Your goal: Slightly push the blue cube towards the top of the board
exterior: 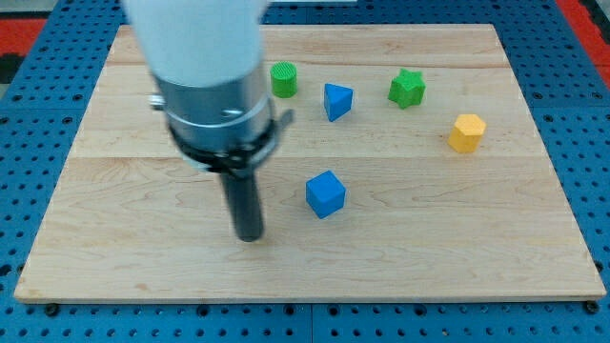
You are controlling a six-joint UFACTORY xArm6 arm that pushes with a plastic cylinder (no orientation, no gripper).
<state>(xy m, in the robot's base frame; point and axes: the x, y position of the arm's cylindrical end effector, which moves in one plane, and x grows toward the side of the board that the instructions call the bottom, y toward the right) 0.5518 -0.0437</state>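
The blue cube point(325, 193) sits near the middle of the wooden board point(143, 257), a little toward the view's bottom. My tip point(250, 236) rests on the board to the left of and slightly below the cube, about a cube and a half's width apart from it, not touching. The arm's white and grey body rises above the rod and hides part of the board's upper left.
A blue triangular block point(336, 100) lies above the cube. A green cylinder point(284, 79) stands beside the arm's body. A green star-shaped block point(407, 88) and a yellow hexagonal block point(467, 132) lie at the upper right. A blue pegboard surrounds the board.
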